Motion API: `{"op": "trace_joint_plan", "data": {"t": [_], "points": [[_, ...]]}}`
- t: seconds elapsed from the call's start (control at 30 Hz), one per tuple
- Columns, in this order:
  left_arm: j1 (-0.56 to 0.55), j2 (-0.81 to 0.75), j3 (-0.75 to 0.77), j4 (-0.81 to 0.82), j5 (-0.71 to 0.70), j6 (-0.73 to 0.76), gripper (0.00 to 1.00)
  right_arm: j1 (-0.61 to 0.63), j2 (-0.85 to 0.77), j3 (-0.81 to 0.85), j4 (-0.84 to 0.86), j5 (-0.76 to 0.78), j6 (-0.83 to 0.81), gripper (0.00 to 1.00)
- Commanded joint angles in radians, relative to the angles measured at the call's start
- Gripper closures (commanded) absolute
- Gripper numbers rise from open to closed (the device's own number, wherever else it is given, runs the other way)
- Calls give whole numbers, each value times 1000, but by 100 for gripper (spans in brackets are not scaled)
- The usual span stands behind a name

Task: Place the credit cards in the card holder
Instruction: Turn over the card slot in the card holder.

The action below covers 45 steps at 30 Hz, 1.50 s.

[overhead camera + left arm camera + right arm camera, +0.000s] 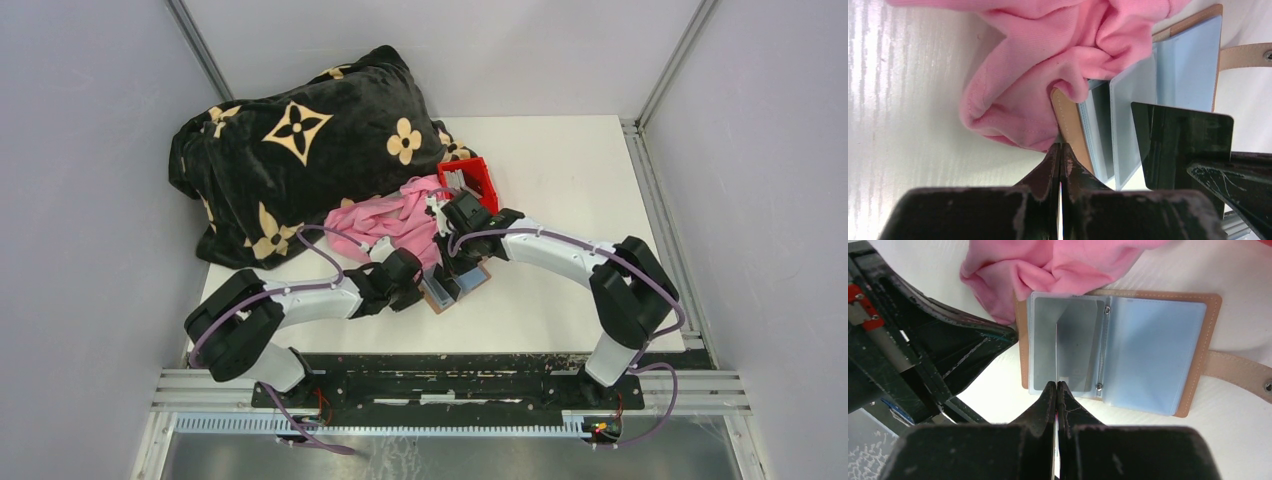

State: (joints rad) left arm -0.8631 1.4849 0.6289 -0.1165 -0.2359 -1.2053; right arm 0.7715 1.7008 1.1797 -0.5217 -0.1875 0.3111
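Right end effector (1056, 384): you have it grasping one dark card (1183, 145) above the open card holder (1153, 355). Left end effector (1060, 146): clenched at its left cover edge.

One brown card holder (1153, 355), one dark card (1183, 145), one pink cloth (385, 215), one black flower-patterned blanket (300, 140) and one red bin (487, 186) share the table with two robot arms, the left arm (310, 298) and the right arm (555, 250). The cards in the bin are too small to count.
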Motion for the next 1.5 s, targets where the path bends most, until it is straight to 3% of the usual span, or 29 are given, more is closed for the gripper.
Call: {"op": "trace_joint_plan", "data": {"t": [0.0, 0.2, 0.4, 0.97, 1.47], "points": [[11, 12, -59, -196, -55, 14, 97, 0, 27, -6, 67, -28, 16, 99], [10, -92, -57, -286, -94, 5, 97, 0, 43, -22, 96, -53, 29, 99], [10, -159, -46, -263, -94, 14, 97, 0, 28, -19, 97, -53, 28, 99], [9, -1, 199, -154, -7, 146, 92, -96, -22, 31, 114, -123, 57, 99], [4, 105, 237, -167, -8, 137, 92, -193, -10, -16, 170, -177, 60, 99]]}}
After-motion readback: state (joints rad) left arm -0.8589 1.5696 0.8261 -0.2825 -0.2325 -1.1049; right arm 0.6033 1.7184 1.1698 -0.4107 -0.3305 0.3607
